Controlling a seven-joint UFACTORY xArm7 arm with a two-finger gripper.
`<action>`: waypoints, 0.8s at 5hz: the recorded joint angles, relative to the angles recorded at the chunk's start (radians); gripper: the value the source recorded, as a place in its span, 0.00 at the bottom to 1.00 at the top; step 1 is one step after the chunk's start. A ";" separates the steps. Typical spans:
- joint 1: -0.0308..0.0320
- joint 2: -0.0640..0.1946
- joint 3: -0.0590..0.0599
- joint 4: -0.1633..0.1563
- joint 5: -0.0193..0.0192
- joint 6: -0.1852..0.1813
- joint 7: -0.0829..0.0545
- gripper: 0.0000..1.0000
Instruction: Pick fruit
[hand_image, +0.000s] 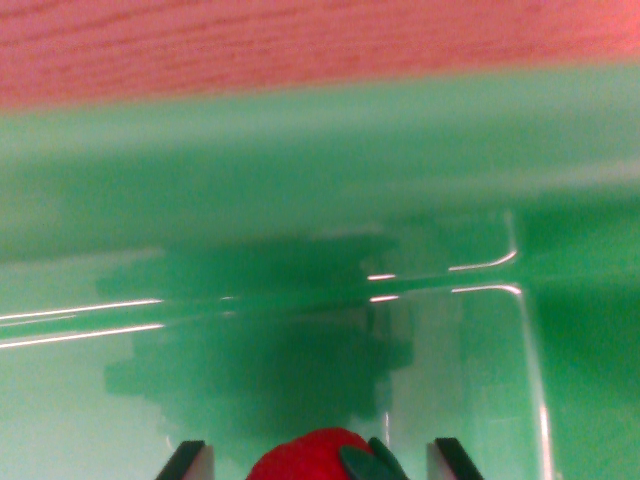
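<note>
The wrist view looks down into a green tray (300, 170) resting on a wooden table (300, 40), the table showing as a reddish-brown band along the far edge. The tray's floor carries shallow moulded ridges that catch the light as bright lines, and a dark shadow lies across its middle.

The gripper (322, 462) sits at the near edge of the picture. Only the two finger tips are visible, one on the left and one on the right. A red strawberry (305, 455) with a green leaf lies between them, its lower part cut off by the frame. Whether the fingers press on the fruit cannot be told; gaps appear on both sides of it.

Judged from the placement, the fruit is either carried or about to be grasped, centred between the fingers for an even hold.

No brand, label or legible writing is visible on anything.
</note>
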 joint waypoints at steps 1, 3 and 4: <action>0.0006 -0.013 0.000 0.018 0.0002 0.031 -0.003 1.00; 0.0013 -0.028 0.000 0.039 0.0004 0.067 -0.006 1.00; 0.0013 -0.028 0.000 0.039 0.0004 0.067 -0.006 1.00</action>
